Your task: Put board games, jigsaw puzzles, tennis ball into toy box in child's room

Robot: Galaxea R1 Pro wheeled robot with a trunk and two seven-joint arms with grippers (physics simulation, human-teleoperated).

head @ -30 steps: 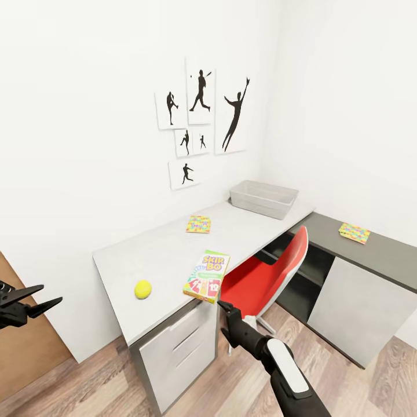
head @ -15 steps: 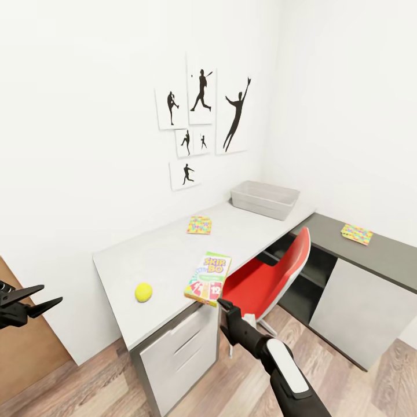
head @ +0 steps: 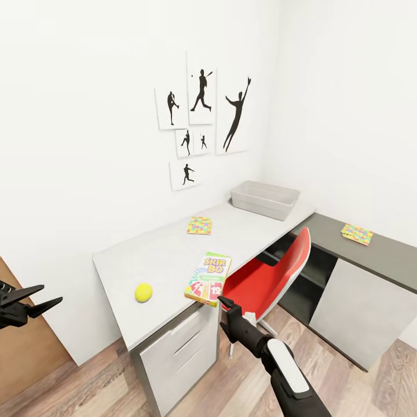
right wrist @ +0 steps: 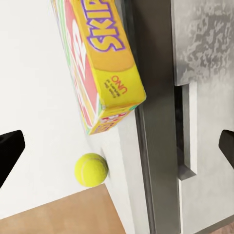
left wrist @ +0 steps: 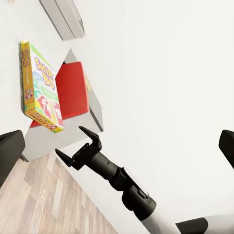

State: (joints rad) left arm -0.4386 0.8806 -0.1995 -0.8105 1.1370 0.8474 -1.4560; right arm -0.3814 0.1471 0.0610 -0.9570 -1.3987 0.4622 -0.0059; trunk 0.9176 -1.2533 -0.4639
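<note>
SKIP-BO board game (head: 208, 278): overhangs the table (head: 168, 255) edge, presenting a graspable corner. Right gripper (head: 226, 305): just below that corner, fingers spread wide, empty. Left gripper (head: 35, 296): well apart from the table, wide, idle.

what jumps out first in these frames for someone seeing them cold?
Probably the red chair tucked under the pale grey table, with the SKIP-BO box overhanging the table's front edge just above the open right gripper. Next, the yellow tennis ball lies left of that box, and black baseball silhouette prints hang on the white wall above the toy box.
</note>
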